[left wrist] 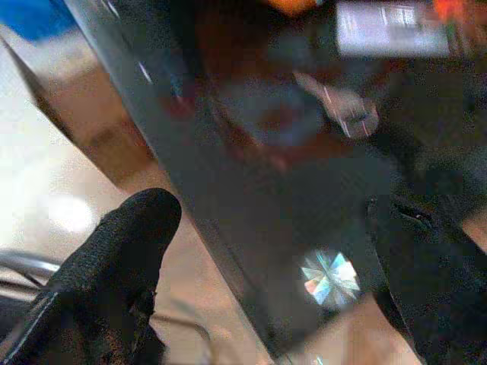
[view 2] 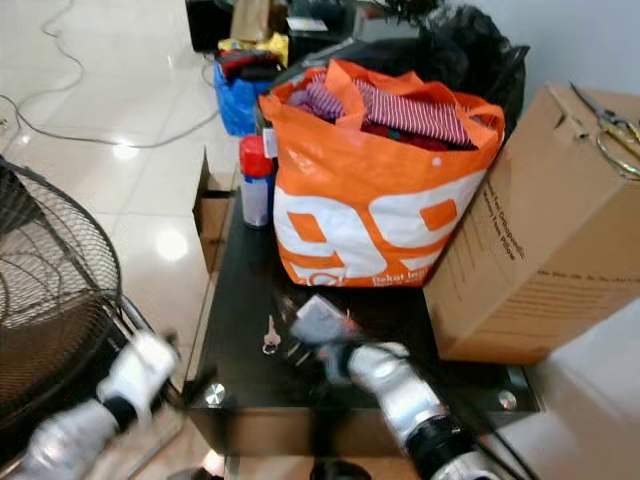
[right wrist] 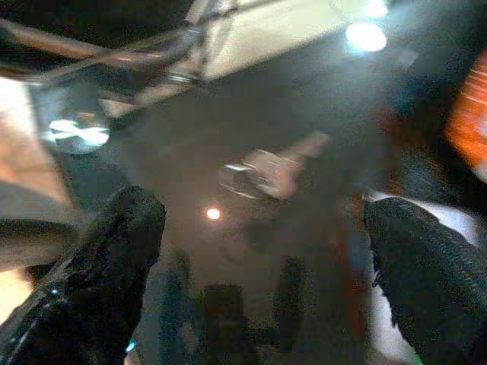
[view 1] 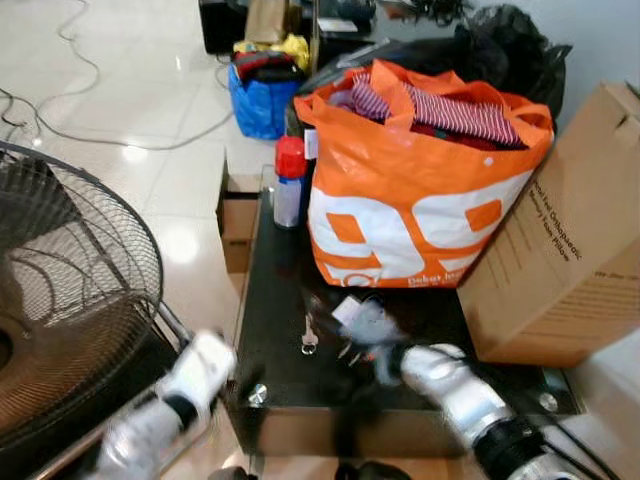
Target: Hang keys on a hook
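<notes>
The keys lie flat on the dark surface, long axis running toward the orange bag. The right gripper, jaws apart, hovers just beside them, nearer than the left gripper, also apart, at the surface's edge.

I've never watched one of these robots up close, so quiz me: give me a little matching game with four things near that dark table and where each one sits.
Things:
1. keys
2. spray can
3. orange bag
4. cardboard box

Places:
A. full of clothes, at the middle of the table's back part
B. on the table's right side, standing
C. flat on the dark table, just ahead of the right gripper
D. standing by the orange bag's left side, red cap on top

Pairs: 1-C, 2-D, 3-A, 4-B
</notes>
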Available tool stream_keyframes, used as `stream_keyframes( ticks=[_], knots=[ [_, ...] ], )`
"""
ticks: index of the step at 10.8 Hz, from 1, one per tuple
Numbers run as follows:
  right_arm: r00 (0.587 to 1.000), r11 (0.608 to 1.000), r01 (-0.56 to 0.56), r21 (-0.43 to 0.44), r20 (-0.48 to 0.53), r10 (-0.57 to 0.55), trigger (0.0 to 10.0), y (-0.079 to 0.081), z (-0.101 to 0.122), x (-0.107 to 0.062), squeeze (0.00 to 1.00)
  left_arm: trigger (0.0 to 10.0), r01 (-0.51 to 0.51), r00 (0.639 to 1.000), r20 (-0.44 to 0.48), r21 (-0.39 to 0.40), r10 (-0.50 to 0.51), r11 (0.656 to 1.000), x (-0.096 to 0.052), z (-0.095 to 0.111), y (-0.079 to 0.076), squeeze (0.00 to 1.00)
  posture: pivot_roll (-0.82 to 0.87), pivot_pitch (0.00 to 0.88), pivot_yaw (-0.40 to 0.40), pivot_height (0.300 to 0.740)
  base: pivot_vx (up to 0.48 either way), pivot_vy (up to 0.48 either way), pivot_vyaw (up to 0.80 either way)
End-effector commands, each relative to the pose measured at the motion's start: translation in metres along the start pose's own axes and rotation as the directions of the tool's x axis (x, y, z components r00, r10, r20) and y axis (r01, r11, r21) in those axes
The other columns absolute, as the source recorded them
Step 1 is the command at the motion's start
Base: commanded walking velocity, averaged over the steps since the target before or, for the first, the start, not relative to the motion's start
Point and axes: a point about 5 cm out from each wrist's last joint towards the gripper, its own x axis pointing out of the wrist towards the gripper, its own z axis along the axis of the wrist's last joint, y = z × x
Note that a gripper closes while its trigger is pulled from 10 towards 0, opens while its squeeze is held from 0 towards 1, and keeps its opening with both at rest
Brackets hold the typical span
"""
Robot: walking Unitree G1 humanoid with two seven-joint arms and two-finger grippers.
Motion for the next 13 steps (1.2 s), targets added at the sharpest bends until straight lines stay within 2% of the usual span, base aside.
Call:
stream_keyframes(
  ticks=[1, 2, 3, 5, 6, 7, 8, 9, 10, 11, 12, 13],
  knots=[
    [1.0, 0.999, -0.023, -0.025, -0.003, 0.023, 7.0, 0.002, -0.001, 0.001, 0.0, 10.0, 0.013, 1.0, -0.01, 0.01, -0.012, 1.0, 0.003, -0.007, -0.003, 0.0, 0.07, 0.13, -0.094, 0.74, 0.0, 0.0, 0.0],
    [0.998, 0.997, -0.06, -0.049, 0.016, 0.061, 8.8, 0.012, 0.005, 0.009, 0.0, 10.0, 0.007, 0.998, -0.061, -0.001, -0.007, 1.0, 0.01, -0.033, -0.002, 0.0, 0.07, 0.138, -0.095, 0.74, 0.0, 0.0, 0.0],
    [0.997, 0.997, -0.068, -0.046, 0.028, 0.07, 10.0, 0.02, 0.008, 0.018, 0.0, 10.0, -0.005, 0.992, -0.125, -0.007, 0.004, 1.0, 0.016, -0.06, 0.001, 0.0, 0.08, 0.148, -0.095, 0.74, 0.0, 0.0, 0.0],
    [0.999, 1.0, -0.025, 0.003, 0.037, 0.024, 10.0, 0.025, 0.01, 0.027, 0.0, 10.0, -0.029, 0.982, -0.188, -0.002, 0.029, 1.0, 0.019, -0.085, 0.0, 0.0, 0.09, 0.157, -0.092, 0.74, 0.0, 0.0, 0.0],
    [0.998, 0.999, 0.015, 0.031, 0.053, -0.017, 10.0, 0.02, 0.013, 0.028, 0.0, 10.0, -0.079, 0.985, -0.155, -0.018, 0.075, 0.997, 0.021, -0.086, 0.0, 0.0, 0.1, 0.147, -0.094, 0.74, 0.0, 0.0, 0.0],
    [0.987, 0.989, 0.06, 0.132, 0.14, -0.079, 10.0, -0.001, 0.02, 0.014, 0.0, 10.0, -0.225, 0.973, 0.032, -0.122, 0.23, 0.967, 0.027, -0.063, 0.024, 0.0, 0.09, 0.13, -0.096, 0.74, 0.0, 0.0, 0.0],
    [0.977, 0.98, 0.118, 0.16, 0.155, -0.143, 10.0, -0.015, 0.02, 0.005, 0.0, 10.0, -0.246, 0.96, 0.098, -0.158, 0.264, 0.956, 0.029, -0.053, 0.035, 0.0, 0.09, 0.109, -0.095, 0.74, 0.0, 0.0, 0.0],
    [0.959, 0.957, 0.211, 0.199, 0.15, -0.242, 10.0, -0.035, 0.016, -0.007, 0.0, 10.0, -0.238, 0.956, 0.137, -0.149, 0.259, 0.96, 0.034, -0.044, 0.041, 0.0, 0.09, 0.086, -0.09, 0.74, 0.0, 0.0, 0.0],
    [0.925, 0.914, 0.298, 0.275, 0.154, -0.348, 10.0, -0.058, 0.013, -0.023, 0.0, 10.0, -0.217, 0.942, 0.237, -0.104, 0.236, 0.971, 0.026, -0.029, 0.061, 0.0, 0.08, 0.065, -0.081, 0.74, 0.0, 0.0, 0.0],
    [0.914, 0.905, 0.314, 0.287, 0.166, -0.37, 10.0, -0.065, 0.013, -0.032, 0.0, 10.0, -0.195, 0.87, 0.461, -0.011, 0.178, 0.981, -0.006, 0.016, 0.086, 0.0, 0.08, 0.05, -0.071, 0.74, 0.0, 0.0, 0.0],
    [0.912, 0.906, 0.315, 0.283, 0.176, -0.372, 10.0, -0.068, 0.012, -0.04, 0.0, 10.0, -0.166, 0.847, 0.516, 0.03, 0.127, 0.986, -0.009, 0.047, 0.086, 0.0, 0.08, 0.037, -0.066, 0.74, 0.0, 0.0, 0.0],
    [0.911, 0.907, 0.315, 0.28, 0.179, -0.371, 10.0, -0.068, 0.011, -0.043, 0.0, 10.0, -0.155, 0.834, 0.541, 0.039, 0.11, 0.987, -0.009, 0.063, 0.086, 0.0, 0.09, 0.031, -0.066, 0.74, 0.0, 0.0, 0.0]
  ],
)
